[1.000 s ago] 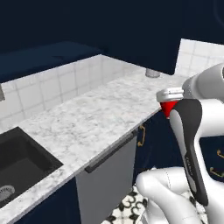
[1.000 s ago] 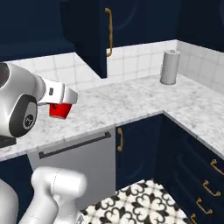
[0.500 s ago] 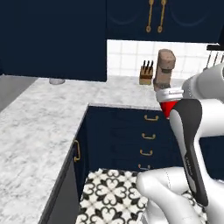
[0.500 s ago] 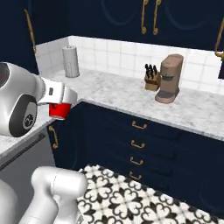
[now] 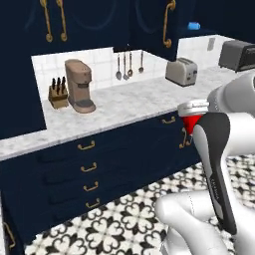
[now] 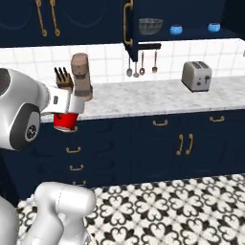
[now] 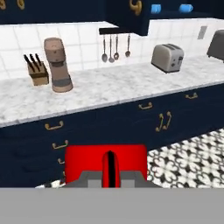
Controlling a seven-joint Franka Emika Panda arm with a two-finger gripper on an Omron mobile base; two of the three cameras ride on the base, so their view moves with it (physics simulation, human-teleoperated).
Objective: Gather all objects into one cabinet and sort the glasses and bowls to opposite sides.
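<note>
Counter (image 6: 158,98): white-grey marble top running along the tiled wall, above navy base cabinets with gold handles. On it, from the left in the right base view: knife block (image 6: 62,79) against the wall, brown coffee machine (image 6: 81,76) just beside it, then a silver toaster (image 6: 196,76) well apart to the right. In the left base view a dark appliance (image 5: 236,54) stands on the counter past the toaster.

Cabinet shelf (image 6: 191,34): door open. Grey striped bowl (image 6: 150,26) sits at its left end; two blue cups (image 6: 176,29) stand to the right, apart from each other.

Floor (image 6: 191,210): black-and-white patterned tile.
</note>
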